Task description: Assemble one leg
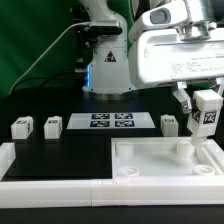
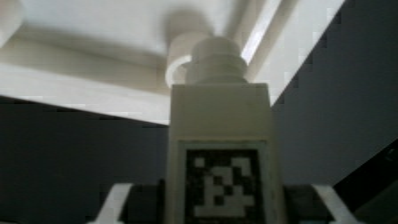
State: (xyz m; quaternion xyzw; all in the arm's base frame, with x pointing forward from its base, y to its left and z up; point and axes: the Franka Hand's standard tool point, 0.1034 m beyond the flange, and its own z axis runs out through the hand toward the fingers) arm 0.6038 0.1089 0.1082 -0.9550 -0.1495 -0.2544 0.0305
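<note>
Up close, in the wrist view, we see the gripper (image 2: 219,205) pinching the leg (image 2: 221,120), with its fingers (image 2: 118,205) pressed against the two flanks on either side of the black-and-white tag (image 2: 222,182). The leg's long axis runs straight out from the palm, in line with the fingers, so we judge that it hangs upright with its round stub (image 2: 214,62) pointing down and away from the pincer. Just past that stub lies the corner socket (image 2: 183,42) of the square tabletop (image 1: 150,168), and this is the relation the coming move turns on. Stub and socket look nearly in line, with the socket a little to one side. We cannot tell whether the tip is already touching the rim or only hovering above it. In the exterior view the held leg sits over the tabletop's far corner, at that view's right. Farther back, the spare legs (image 1: 21,127) lie in a row on the black table (image 1: 60,150) on either side of the marker board (image 1: 110,122), well apart from the arm.
</note>
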